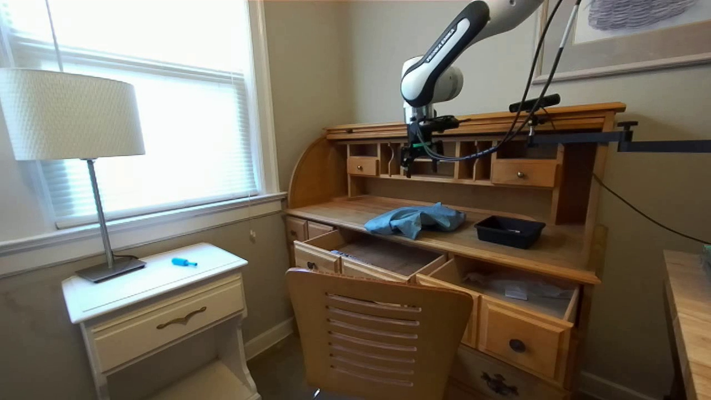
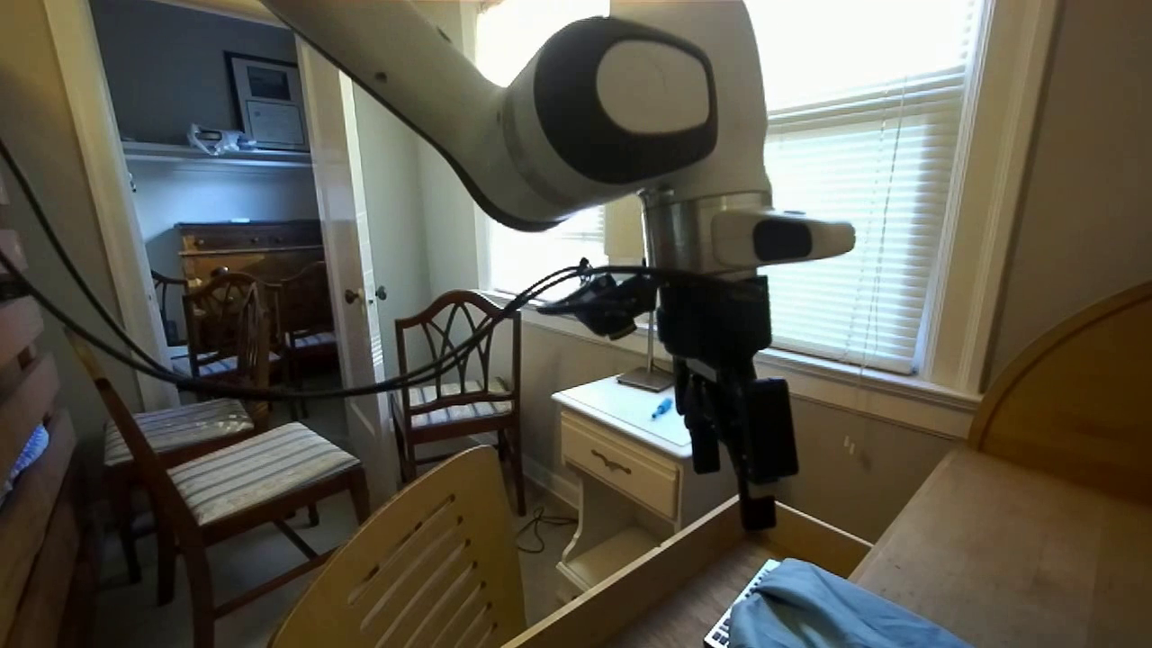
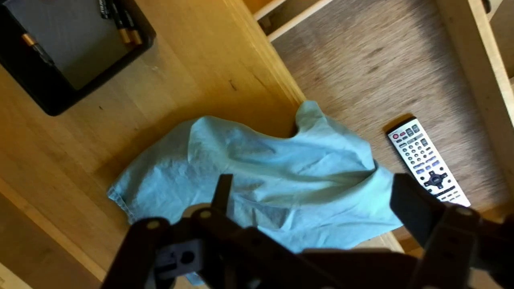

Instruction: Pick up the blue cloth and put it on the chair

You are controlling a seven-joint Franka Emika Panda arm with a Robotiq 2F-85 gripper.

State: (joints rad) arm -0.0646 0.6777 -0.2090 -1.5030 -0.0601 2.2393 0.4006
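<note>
The blue cloth [image 1: 414, 220] lies crumpled on the desktop, its front part draped over the desk's edge above an open drawer. It also shows in an exterior view [image 2: 832, 614] and in the wrist view [image 3: 273, 188]. My gripper [image 1: 421, 161] is above the cloth, apart from it, pointing down. It is open and empty, also seen in an exterior view [image 2: 733, 490]; in the wrist view its fingers [image 3: 311, 184] stand wide apart over the cloth. A light wooden chair [image 1: 377, 322] with a slatted back stands before the desk, also in an exterior view [image 2: 432, 558]; its seat is hidden.
A black tray [image 1: 505, 240] with batteries sits beside the cloth. Two desk drawers stand open; one drawer [image 3: 369, 68] holds a remote [image 3: 427, 162]. A white nightstand [image 1: 166, 278] bears a lamp [image 1: 72, 114]. A bracket arm [image 1: 655, 145] reaches in beside the desk. Striped-seat chairs [image 2: 261, 468] stand behind.
</note>
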